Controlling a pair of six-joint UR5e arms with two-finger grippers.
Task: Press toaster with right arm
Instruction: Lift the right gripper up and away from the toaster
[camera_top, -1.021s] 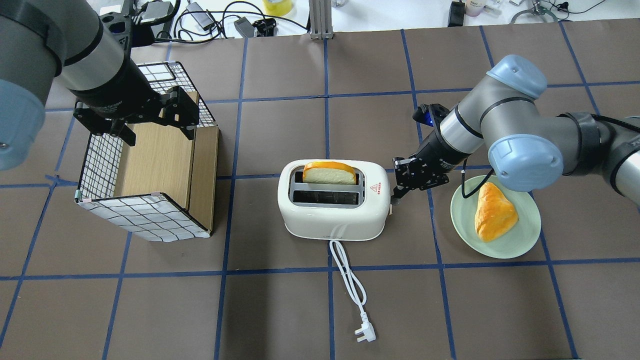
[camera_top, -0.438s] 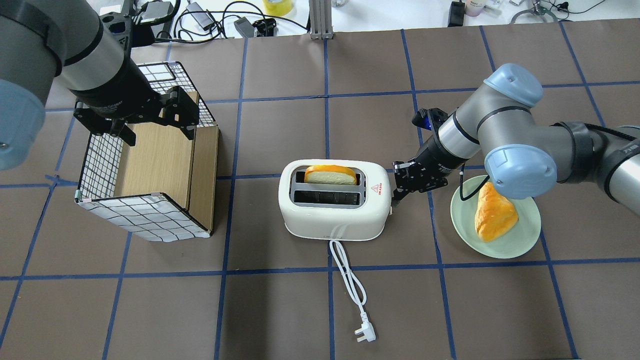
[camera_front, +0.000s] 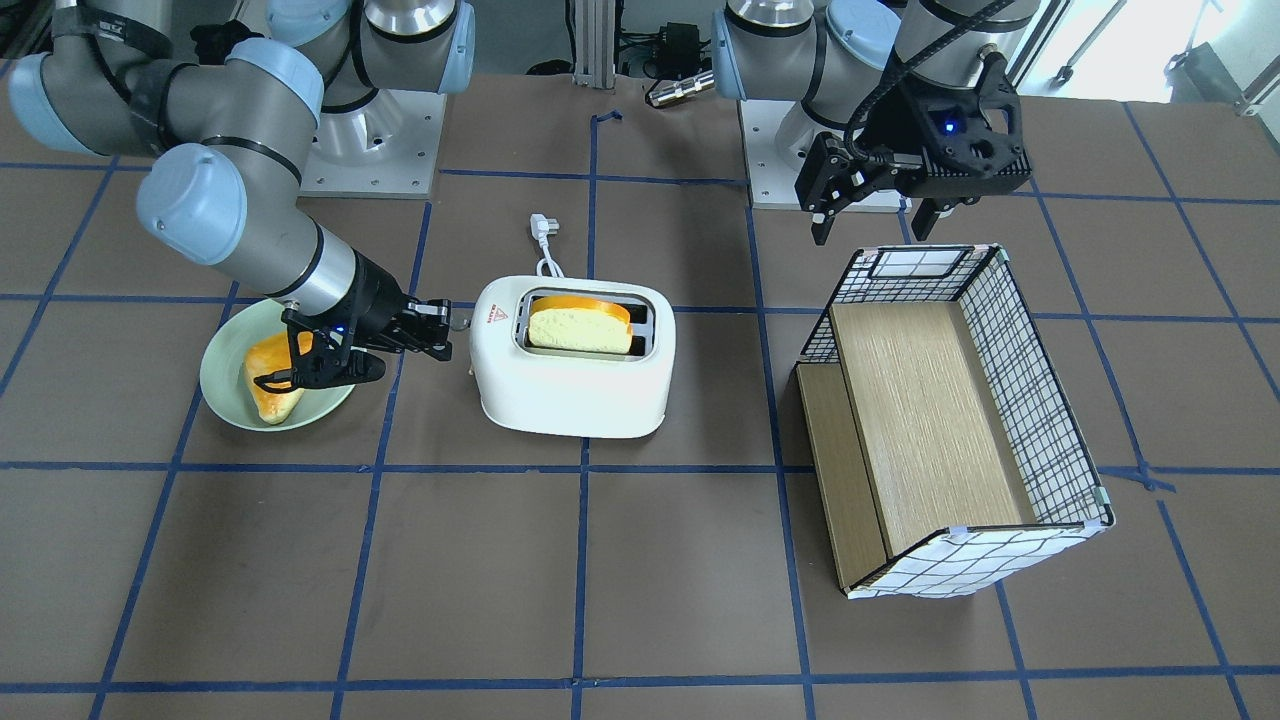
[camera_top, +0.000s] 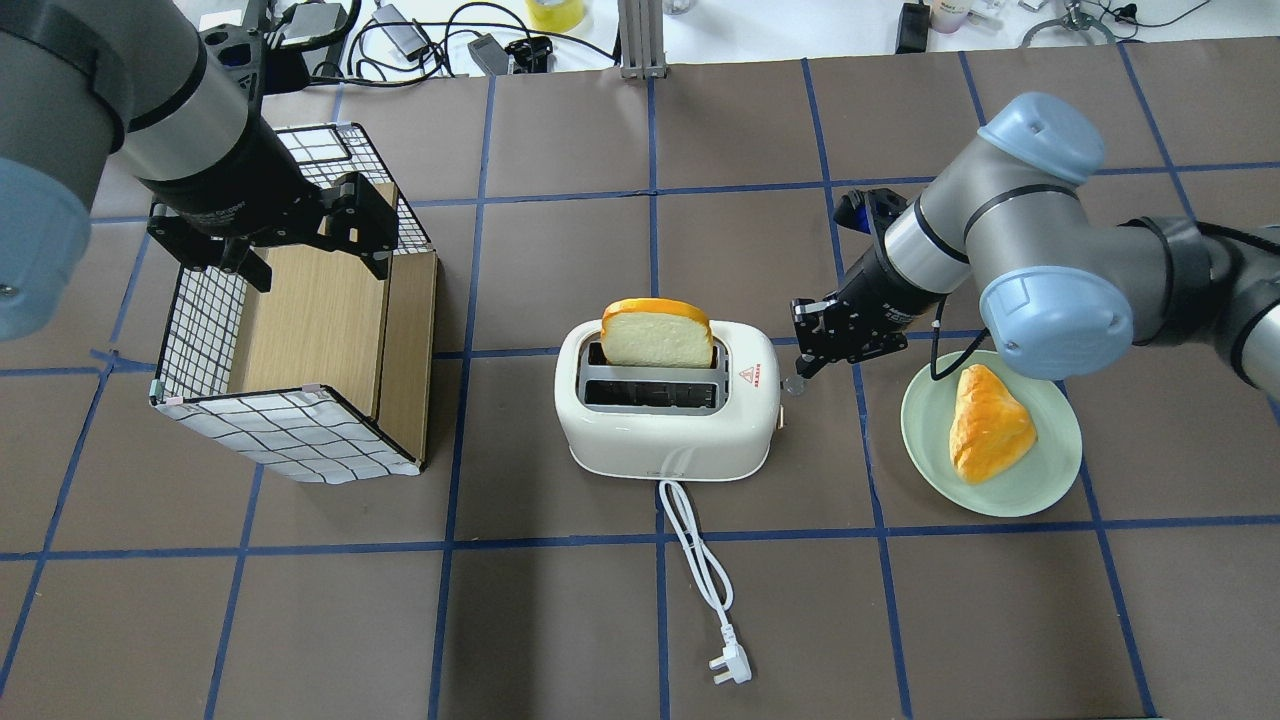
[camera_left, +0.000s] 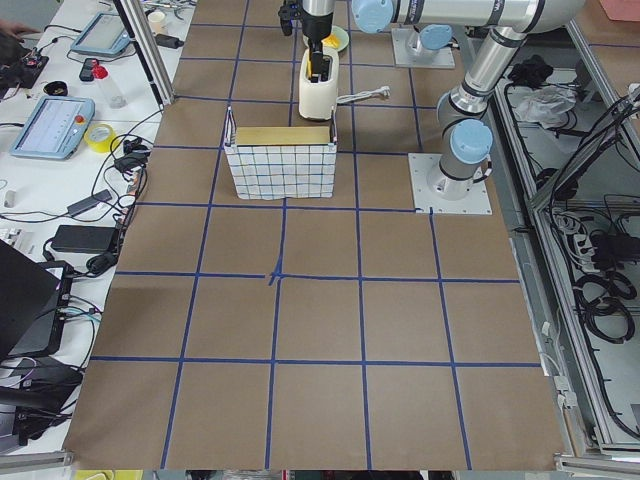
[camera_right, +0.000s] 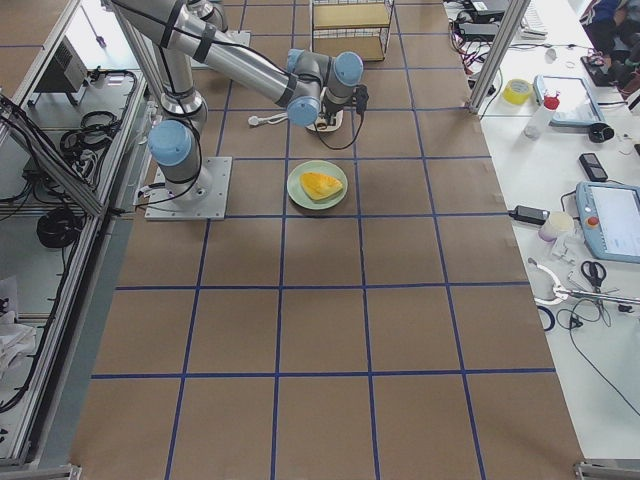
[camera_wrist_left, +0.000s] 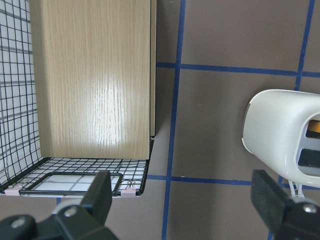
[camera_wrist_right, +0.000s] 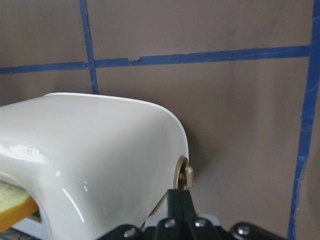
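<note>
One wrist view shows right pincer (camera_wrist_right: 179, 196) closed at toaster (camera_wrist_right: 95, 150) lever (camera_wrist_right: 186, 175).

Light: bright, even, from overhead.
Glare: white sheen on the glossy white rounded plastic toaster (camera_wrist_right: 95, 145) and the pale wooden panel (camera_wrist_left: 95, 80).
Shadows: soft, faint on the brown desk (camera_top: 560, 620).

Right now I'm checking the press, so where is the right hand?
Overhead view: the right hand is at the toaster's right end, at its lever, left of the plate.
</note>
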